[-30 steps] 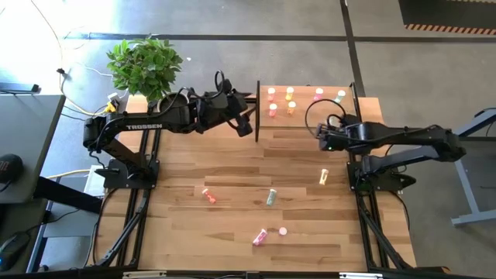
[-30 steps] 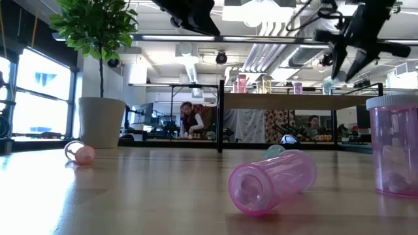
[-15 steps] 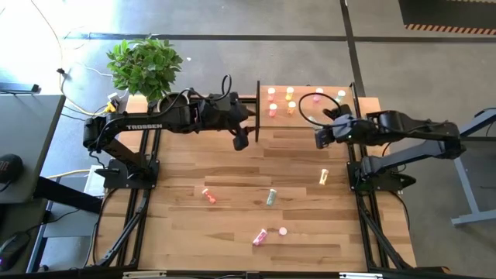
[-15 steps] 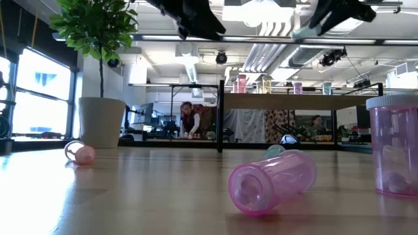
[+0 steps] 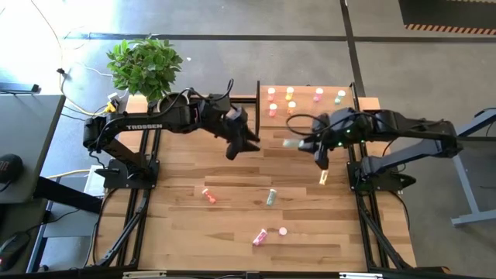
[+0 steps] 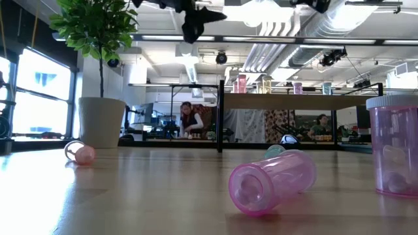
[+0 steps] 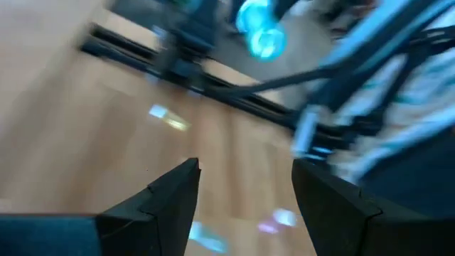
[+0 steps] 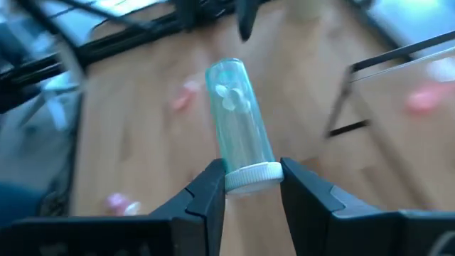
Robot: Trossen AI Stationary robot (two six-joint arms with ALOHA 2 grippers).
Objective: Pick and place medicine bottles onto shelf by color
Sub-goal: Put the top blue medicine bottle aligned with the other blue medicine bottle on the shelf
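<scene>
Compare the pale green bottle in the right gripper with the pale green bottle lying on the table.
The gripped pale green bottle is clamped at its white cap by the right gripper, above the table; the loose green bottle lies on the wooden tabletop, untouched. Both are small, translucent, pale green cylinders.

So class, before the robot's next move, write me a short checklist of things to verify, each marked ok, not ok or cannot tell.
1. Right gripper holds a bottle: ok, its jaws are shut on the white cap end of the pale green bottle.
2. Left gripper free for a pick: ok, jaws open, nothing between them.
3. Arms apart over the table: ok in the high view, left gripper beside the right.
4. Shelf has room among its bottles: cannot tell.
5. Loose bottles waiting on the table: ok, yellow bottle lies near the right arm.
</scene>
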